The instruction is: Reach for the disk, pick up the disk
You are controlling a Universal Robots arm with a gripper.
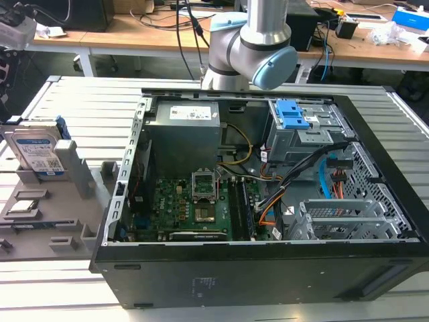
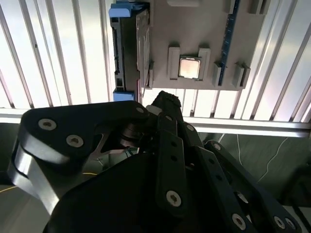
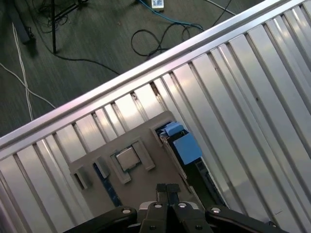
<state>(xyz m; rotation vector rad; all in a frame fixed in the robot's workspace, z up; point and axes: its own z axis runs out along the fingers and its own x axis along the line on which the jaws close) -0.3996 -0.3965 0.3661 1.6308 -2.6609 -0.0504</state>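
First wrist view: our black gripper (image 3: 167, 188), fingers together, hangs over the grey plastic holder (image 3: 148, 180), where the silver blue-railed rectangular disk (image 3: 187, 148) stands edgewise.

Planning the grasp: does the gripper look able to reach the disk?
Probably yes. The disk stands on edge in the grey holder, outside the computer case, its top edge bare. In both wrist views nothing lies between it and the shut gripper.
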